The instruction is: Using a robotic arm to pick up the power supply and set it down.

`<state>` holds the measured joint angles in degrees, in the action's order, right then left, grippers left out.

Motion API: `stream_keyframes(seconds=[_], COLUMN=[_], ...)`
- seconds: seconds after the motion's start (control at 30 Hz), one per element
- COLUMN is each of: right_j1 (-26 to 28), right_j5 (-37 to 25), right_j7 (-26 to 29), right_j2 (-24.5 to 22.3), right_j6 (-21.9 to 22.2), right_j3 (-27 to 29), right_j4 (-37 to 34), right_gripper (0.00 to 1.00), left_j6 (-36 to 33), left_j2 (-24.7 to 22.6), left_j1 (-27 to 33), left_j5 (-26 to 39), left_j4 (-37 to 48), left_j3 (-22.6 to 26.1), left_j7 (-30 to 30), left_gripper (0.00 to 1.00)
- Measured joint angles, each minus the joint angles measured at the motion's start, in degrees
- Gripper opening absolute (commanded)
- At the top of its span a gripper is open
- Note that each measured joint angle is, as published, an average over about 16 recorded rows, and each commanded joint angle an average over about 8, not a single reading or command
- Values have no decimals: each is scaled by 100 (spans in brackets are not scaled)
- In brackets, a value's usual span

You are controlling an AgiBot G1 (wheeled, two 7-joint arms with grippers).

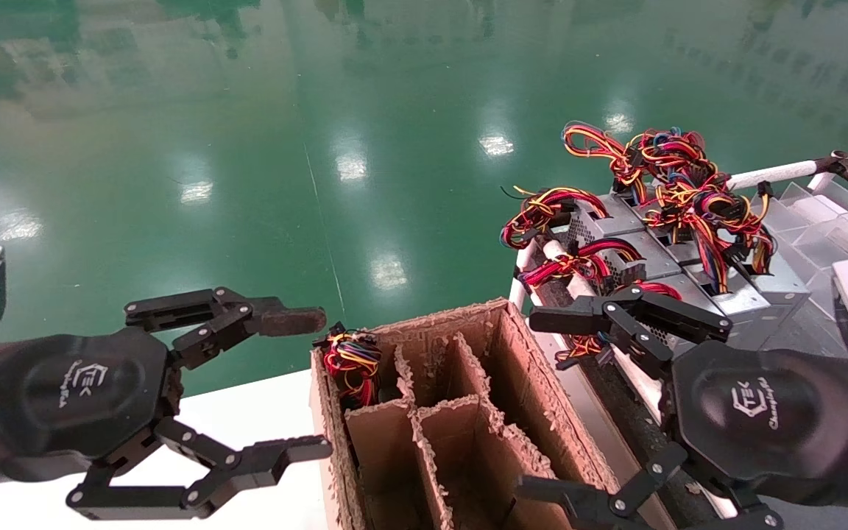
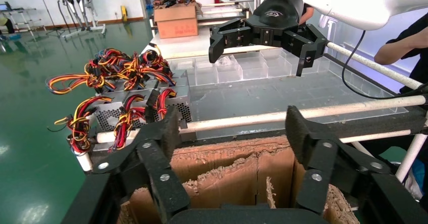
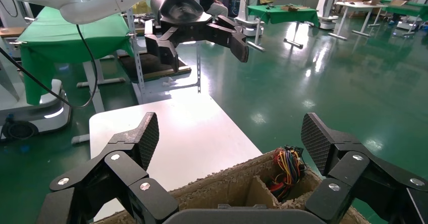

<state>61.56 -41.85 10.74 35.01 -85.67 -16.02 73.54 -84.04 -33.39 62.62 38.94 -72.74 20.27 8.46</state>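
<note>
Nearest the lens, at the lower right of the head view, my right gripper (image 1: 534, 401) hangs with its fingers spread wide and nothing between them, above the right rim of the cardboard box (image 1: 542, 412) with its ragged dividers. At the lower left my left gripper (image 1: 324, 383) is likewise released and empty, poised beside the box's left wall over the white table (image 1: 247, 412); its upper fingertip carries a rusty-brown pad (image 1: 293, 320).

One power supply already sits in the box's far-left compartment: only its bundle of wires (image 1: 350, 361) shows above the rim, and the right wrist view picks out the same bundle (image 3: 287, 166).

Farther off, at the right centre of the head view, several more power supplies (image 1: 652, 254) lie packed together on a rack with white rails (image 1: 770, 174), their red, yellow and black cables (image 1: 678, 173) heaped on top. The left wrist view shows their perforated grilles (image 2: 108, 114) facing outward.

I judge each unit heavy and rigid, with smooth sheet-metal sides that could slip, so I would clamp across 2 opposite flat faces of the case, near its middle. The cables are soft and would snag on neighbours; I would not lift by them. Both wrists point inward, roughly level, palms facing each other across the box.
</note>
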Motion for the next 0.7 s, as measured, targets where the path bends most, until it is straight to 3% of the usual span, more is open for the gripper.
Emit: stream_keyframes(seconds=[0.7], right_j1=[0], right_j5=[0], right_j7=[0], right_j2=[0], right_j6=[0], right_j3=[0], right_j4=[0], right_gripper=[100], left_j6=[0], left_j2=[0], left_j1=[0], left_j5=[0], left_j4=[0], left_j3=[0], left_j7=[0], left_gripper=[0])
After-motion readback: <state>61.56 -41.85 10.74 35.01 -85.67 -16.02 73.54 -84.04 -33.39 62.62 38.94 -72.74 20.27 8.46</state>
